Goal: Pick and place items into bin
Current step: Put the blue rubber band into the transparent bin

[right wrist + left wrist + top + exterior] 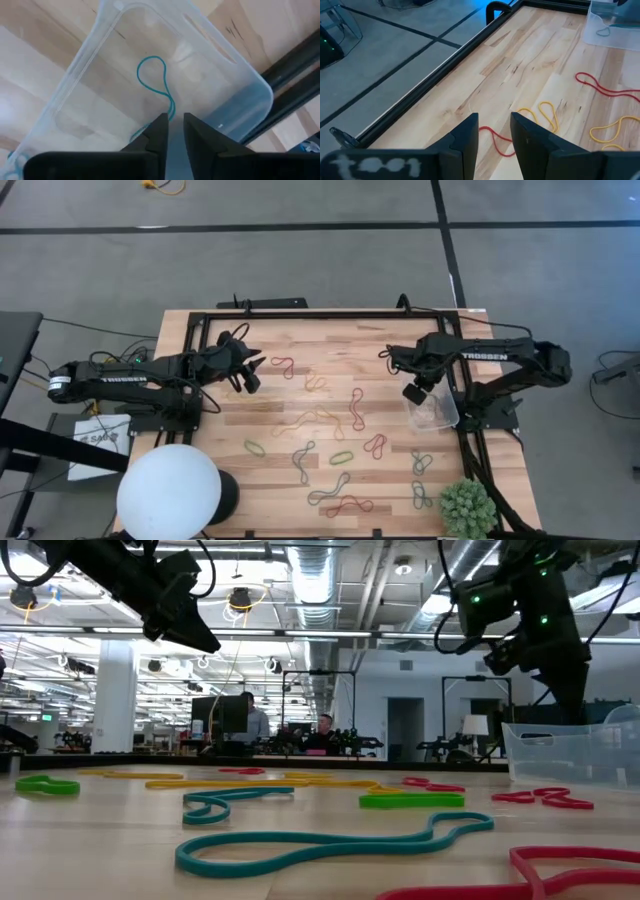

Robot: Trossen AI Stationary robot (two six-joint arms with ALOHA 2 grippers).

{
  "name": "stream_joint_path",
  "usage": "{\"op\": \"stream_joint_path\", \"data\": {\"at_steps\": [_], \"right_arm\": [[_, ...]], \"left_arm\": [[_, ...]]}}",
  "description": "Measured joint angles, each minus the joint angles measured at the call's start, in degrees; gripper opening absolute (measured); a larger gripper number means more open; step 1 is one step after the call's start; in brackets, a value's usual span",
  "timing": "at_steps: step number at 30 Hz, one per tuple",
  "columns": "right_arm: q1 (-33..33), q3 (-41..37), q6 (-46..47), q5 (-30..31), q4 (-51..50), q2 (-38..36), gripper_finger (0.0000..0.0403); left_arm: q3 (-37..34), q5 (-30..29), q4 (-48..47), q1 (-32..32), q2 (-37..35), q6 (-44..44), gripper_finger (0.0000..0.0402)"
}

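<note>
From above, the left arm lies stretched across the left part of the desk (330, 380), and the left tool (247, 376) hangs over the wood near a red band (284, 366). The right arm bends in from the right edge, and the right tool (416, 392) points down over the bin (437, 410), which stands at the right side of the desk. Many bands lie scattered in the middle, and a white globe (168, 492) and a green plant (467, 508) stand at the near edge. In the low view both arms hang above the desk; the bin (570, 752) is on the right, a teal band (330, 844) lies in front. In the left wrist view the left tool (494, 132) has its fingers apart and holds nothing, above a red band (495, 140). In the right wrist view the right tool (175, 127) has its fingers slightly apart with nothing between them, just above the bin (75, 85), and a teal band (157, 85) lies inside it.
</note>
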Motion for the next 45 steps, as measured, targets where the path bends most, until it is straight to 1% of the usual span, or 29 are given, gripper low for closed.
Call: {"op": "stream_joint_path", "data": {"at_steps": [3,8,13,15,17,20,22,26,34,38,42,45], "right_arm": [[-0.1,0.0,-1.69,0.04,0.71,1.21,0.007],[1.25,0.25,-5.32,-0.13,2.46,1.3,0.0072],[3.23,4.86,-5.46,-1.1,-0.94,1.1,0.0072],[4.1,7.91,-5.44,-4.09,-4.19,1.1,0.0072],[5.31,11.1,-4.69,-8.8,-6.93,1.06,0.0072],[7.89,15.02,-1.31,-15.49,-7.91,1.04,0.0072],[10.57,16.83,1.17,-17.95,-6.75,1.03,0.0072],[18.26,17.21,5.0,-18.18,-2.25,0.99,0.0072],[36.77,15.85,4.62,-17.95,6.82,1.01,0.0072],[45.04,14.28,3.74,-14.97,10.19,1.04,0.0072],[50.72,12.73,3.99,-13.62,13.63,1.04,0.0072],[53.14,11.04,10.4,-13.43,15.08,1.04,0.0072]], "left_arm": [[0.0,0.0,0.01,0.0,0.0,0.0,0.0104],[0.0,0.0,0.0,0.0,0.0,0.0,0.0104],[0.0,0.03,0.02,0.0,0.0,0.0,0.0104],[0.0,0.04,0.02,0.0,0.0,0.0,0.0104],[0.0,0.04,0.02,0.0,0.0,0.0,0.0104],[0.0,0.07,0.01,0.0,0.0,0.02,0.0104],[0.0,0.07,-0.17,0.0,0.0,0.02,0.0104],[0.0,0.09,-0.94,0.0,0.0,0.02,0.0104],[0.0,0.11,-1.27,0.0,0.0,0.02,0.0104],[0.0,0.12,-1.28,0.0,0.0,-0.58,0.0104],[0.0,0.14,-1.26,0.0,0.0,-1.54,0.0104],[0.0,0.15,-1.2,0.01,0.0,-2.36,0.0104]]}}
